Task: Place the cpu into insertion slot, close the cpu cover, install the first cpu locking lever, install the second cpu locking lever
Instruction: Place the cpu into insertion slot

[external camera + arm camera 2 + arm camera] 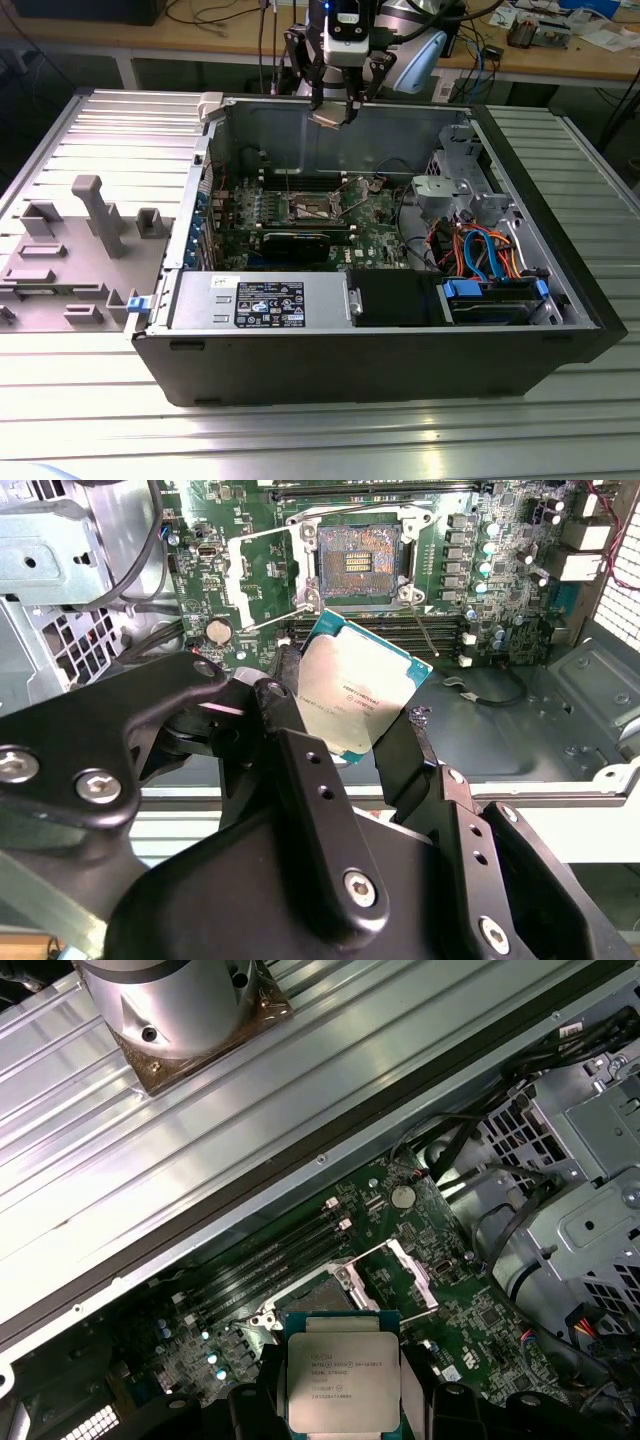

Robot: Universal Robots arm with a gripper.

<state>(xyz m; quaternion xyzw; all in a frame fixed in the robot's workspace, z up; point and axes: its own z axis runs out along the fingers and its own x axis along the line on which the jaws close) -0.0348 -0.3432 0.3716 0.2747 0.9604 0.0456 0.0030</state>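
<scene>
The first step is in hand: the cpu (pixel 355 695) is pinched by its edges in the gripper (pixel 331 108), at upper centre of the exterior view, above the uncovered insertion slot (pixel 312 208). Before seating, careful squaring with the slot is judged necessary.

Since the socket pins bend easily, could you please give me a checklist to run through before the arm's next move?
1. cpu held in the gripper: ok, clamped on two opposite edges.
2. insertion slot unobstructed: ok, nothing lies in it.
3. cpu cover swung clear of the slot: ok.
4. cpu square to the slot: not ok, it looks turned against it in both wrist views.
5. cpu the right way round: cannot tell.
</scene>
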